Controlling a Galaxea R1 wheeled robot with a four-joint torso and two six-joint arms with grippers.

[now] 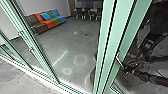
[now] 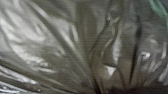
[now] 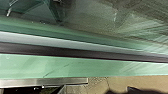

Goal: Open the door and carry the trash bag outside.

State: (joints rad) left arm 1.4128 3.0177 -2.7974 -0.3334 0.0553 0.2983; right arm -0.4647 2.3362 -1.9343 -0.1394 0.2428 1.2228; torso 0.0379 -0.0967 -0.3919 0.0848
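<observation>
Door step, as judged. Green-framed glass door (image 1: 126, 27) runs down the right half of the head frame; slim silvery metal handle (image 1: 119, 61) right of centre, low on its green upright. Right gripper (image 1: 126, 69) at or just beside the handle, its black arm reaching in from the lower right edge. Spread, pressed together or pinching: cannot tell. Nor can I tell how far the door stands ajar.

Dark, see-through plastic trash bag (image 2: 62, 47) close before the left wrist camera, creases drawing together. Left gripper's state: cannot tell; bag likely hangs from it.

Doing it well: confirm a sure purchase on the handle before loading it. Let the base supply the travel, slowly, with the wrist following the door's arc so nothing twists off. Keep the forearm off the glass. Carry the bag tucked clear of frame edges and the pale threshold (image 1: 50, 87), lower left; thin film could snag or tear.
</observation>
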